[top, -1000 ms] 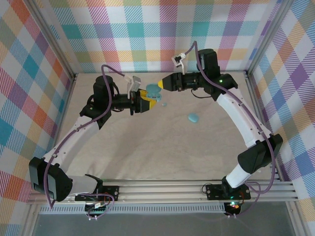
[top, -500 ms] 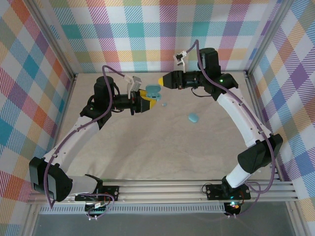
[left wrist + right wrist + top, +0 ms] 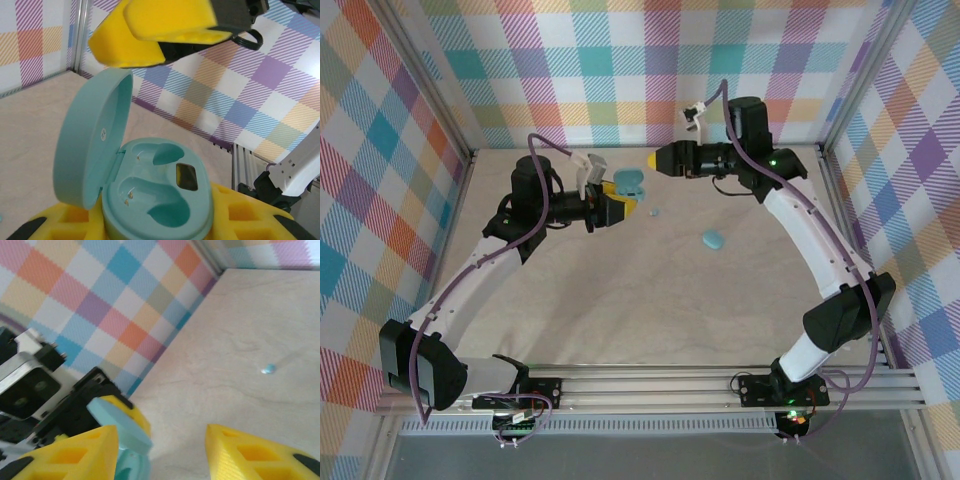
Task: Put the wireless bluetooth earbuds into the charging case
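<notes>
A teal charging case [image 3: 165, 200] stands open between my left gripper's [image 3: 160, 222] yellow fingers, lid [image 3: 92, 145] raised at the left. Both of its sockets are empty. From above, my left gripper [image 3: 623, 207] is shut on the case [image 3: 628, 183] at the back middle of the table. My right gripper [image 3: 653, 160] hovers just behind and to the right of the case, apart from it. In its own wrist view my right gripper [image 3: 160, 455] is open with nothing between its fingers. One tiny earbud [image 3: 653, 211] lies on the table right of the case, and shows as a speck [image 3: 268, 369].
A second teal case [image 3: 712, 240], closed, lies on the table right of centre. My right gripper's yellow fingers [image 3: 155, 30] hang above the open case in the left wrist view. Plaid walls enclose the table on three sides.
My right gripper has drawn back from the open case, up and to the right. The left arm and the case have stayed put.
</notes>
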Available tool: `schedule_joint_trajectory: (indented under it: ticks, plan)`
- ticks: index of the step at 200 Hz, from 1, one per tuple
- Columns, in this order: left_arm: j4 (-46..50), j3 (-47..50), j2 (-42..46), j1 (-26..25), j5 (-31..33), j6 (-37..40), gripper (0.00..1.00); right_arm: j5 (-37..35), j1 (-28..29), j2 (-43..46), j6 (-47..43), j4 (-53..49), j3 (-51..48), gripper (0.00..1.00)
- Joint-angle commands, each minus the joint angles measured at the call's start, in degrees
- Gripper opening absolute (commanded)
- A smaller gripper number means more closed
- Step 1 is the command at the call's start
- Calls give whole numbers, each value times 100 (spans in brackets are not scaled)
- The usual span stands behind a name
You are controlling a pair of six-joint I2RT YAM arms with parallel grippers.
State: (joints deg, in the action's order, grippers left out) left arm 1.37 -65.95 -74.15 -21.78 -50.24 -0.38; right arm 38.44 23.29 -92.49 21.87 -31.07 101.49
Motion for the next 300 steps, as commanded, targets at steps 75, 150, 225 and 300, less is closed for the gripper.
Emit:
schedule_joint_trajectory:
  ticks: [75, 150, 225, 300]
  plan:
    - [483, 678, 677, 121, 720, 404, 14, -2179, -185, -1620, 430, -958, 243, 43]
    - [518, 851, 827, 121, 847, 390, 14, -2936, 24, -2908, 1036, -831, 500, 25]
    - [599, 911, 895, 117, 817, 413, 14, -3478, 349, -3802, 1472, -795, 923, 42]
    - [707, 996, 1026, 121, 805, 513, 14, -3763, 433, -4358, 1644, -795, 1442, 38]
